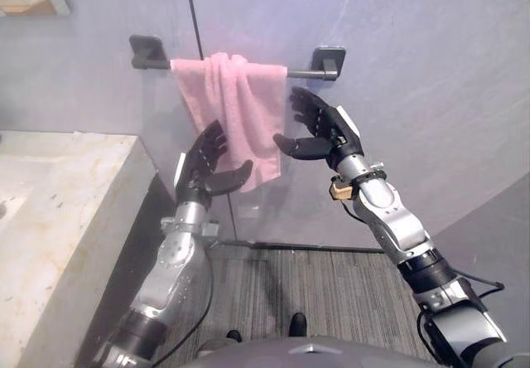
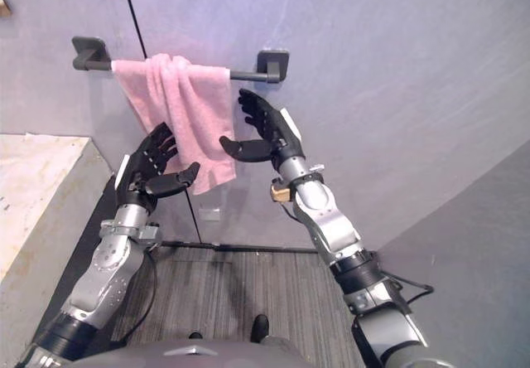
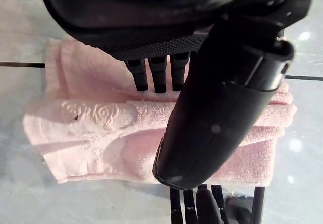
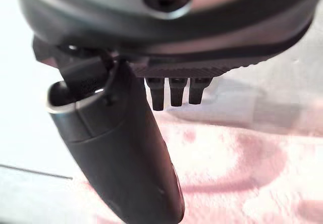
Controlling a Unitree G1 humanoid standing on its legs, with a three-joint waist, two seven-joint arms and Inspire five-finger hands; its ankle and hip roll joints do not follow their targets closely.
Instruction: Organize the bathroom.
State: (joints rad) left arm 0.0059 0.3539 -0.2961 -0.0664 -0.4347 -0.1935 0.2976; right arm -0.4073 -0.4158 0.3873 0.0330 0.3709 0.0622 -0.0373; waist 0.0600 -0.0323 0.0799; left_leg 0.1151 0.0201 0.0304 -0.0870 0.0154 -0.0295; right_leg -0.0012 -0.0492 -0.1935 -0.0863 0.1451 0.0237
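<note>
Pink towel (image 1: 236,111) hangs bunched over a dark bar (image 1: 302,73) fixed to the grey wall (image 1: 414,70) at the far side of the scene, toward the bar's left half, with its lower edge falling unevenly and one corner drooping lowest on the right. The left hand (image 1: 205,162) is raised in front of the towel's lower left part, fingers straight and spread, thumb sticking out to the right, grasping nothing. The right hand (image 1: 321,128) is raised just right of the towel, below the bar's right bracket (image 1: 330,60), fingers extended and thumb pointing left toward the cloth, also released and holding nothing. Whether either hand touches the towel cannot be told. A pale stone surface (image 1: 58,219) stands at the left, nearer than the wall. Striped grey floor (image 1: 331,293) lies below the wall between the two arms.
</note>
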